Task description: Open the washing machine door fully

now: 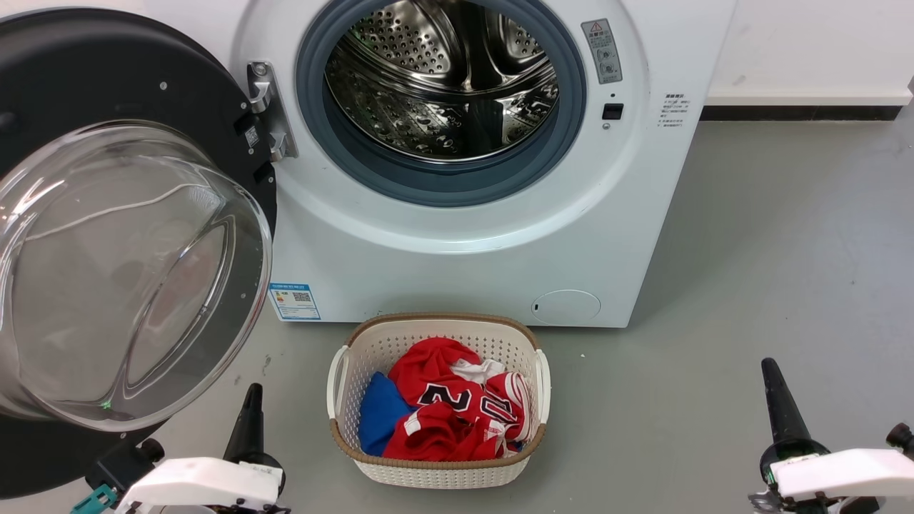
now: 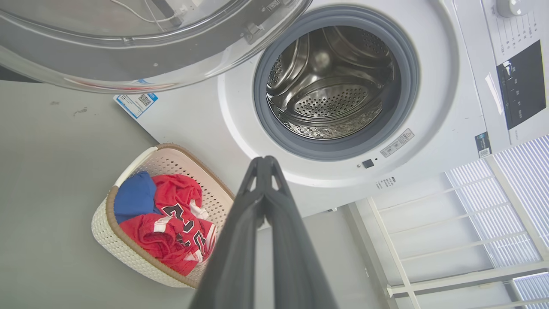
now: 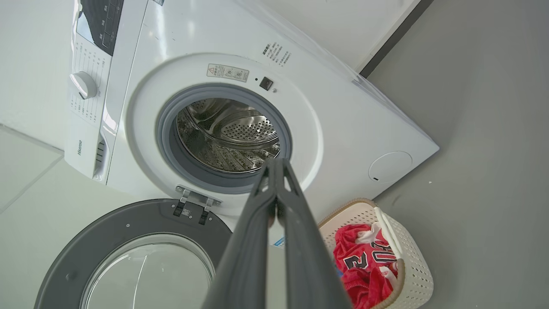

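The washing machine door stands swung wide to the left on its metal hinge, its clear glass bowl facing me and its black rim behind. The steel drum lies exposed inside the grey rubber ring. My left gripper sits low at the lower left, just right of the door's bottom edge, shut and holding nothing. At the lower right my right gripper is also shut and empty, far from the door. The door and hinge show in the right wrist view, the glass bowl in the left wrist view.
A cream laundry basket holding red and blue clothes stands on the grey floor in front of the machine, between my grippers. A small round white flap sits low on the machine's front. White railings show beside the machine.
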Controlling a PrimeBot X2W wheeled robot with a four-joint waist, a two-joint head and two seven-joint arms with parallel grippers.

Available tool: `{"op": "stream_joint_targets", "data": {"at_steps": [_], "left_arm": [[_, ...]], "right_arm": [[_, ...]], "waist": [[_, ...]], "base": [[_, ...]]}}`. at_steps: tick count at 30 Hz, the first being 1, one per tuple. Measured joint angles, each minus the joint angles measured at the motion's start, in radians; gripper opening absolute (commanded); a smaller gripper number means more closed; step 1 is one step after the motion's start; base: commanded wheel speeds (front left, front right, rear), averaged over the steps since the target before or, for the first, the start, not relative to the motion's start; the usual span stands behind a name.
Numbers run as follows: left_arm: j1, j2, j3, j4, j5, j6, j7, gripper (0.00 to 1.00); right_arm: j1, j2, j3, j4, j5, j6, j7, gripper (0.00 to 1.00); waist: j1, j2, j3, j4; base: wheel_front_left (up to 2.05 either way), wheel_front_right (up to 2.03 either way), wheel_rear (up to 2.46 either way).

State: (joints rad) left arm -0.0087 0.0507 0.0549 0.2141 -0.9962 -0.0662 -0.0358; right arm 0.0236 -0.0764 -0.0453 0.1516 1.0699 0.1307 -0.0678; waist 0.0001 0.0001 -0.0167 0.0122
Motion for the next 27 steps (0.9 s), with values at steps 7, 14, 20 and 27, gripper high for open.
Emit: {"op": "stream_joint_targets", "data": {"at_steps": [7,14,20,27], "left_arm": [[-0.016,0.000,0.010,0.003,-0.081,-0.006,0.021,0.00],[-0.023,0.000,0.016,0.007,-0.157,-0.013,0.039,0.00],[-0.036,0.000,0.021,0.010,-0.219,-0.022,0.055,0.00],[-0.043,0.000,0.027,0.014,-0.286,-0.030,0.070,0.00]], "right_arm": [[-0.013,-0.001,-0.003,0.012,0.076,0.000,0.017,0.00],[-0.025,-0.001,-0.006,0.022,0.146,0.000,0.036,0.00],[-0.043,-0.001,-0.009,0.032,0.204,0.000,0.053,0.00],[-0.052,-0.001,-0.012,0.043,0.267,0.000,0.069,0.00]], "waist": [[0.0000,0.0000,0.002,-0.001],[0.0000,0.0000,0.004,-0.003],[0.0000,0.0000,0.006,-0.004],[0.0000,0.0000,0.008,-0.005]], "base": [[0.00,0.00,0.00],[0.00,0.00,0.00],[0.00,0.00,0.00],[0.00,0.00,0.00]]}}
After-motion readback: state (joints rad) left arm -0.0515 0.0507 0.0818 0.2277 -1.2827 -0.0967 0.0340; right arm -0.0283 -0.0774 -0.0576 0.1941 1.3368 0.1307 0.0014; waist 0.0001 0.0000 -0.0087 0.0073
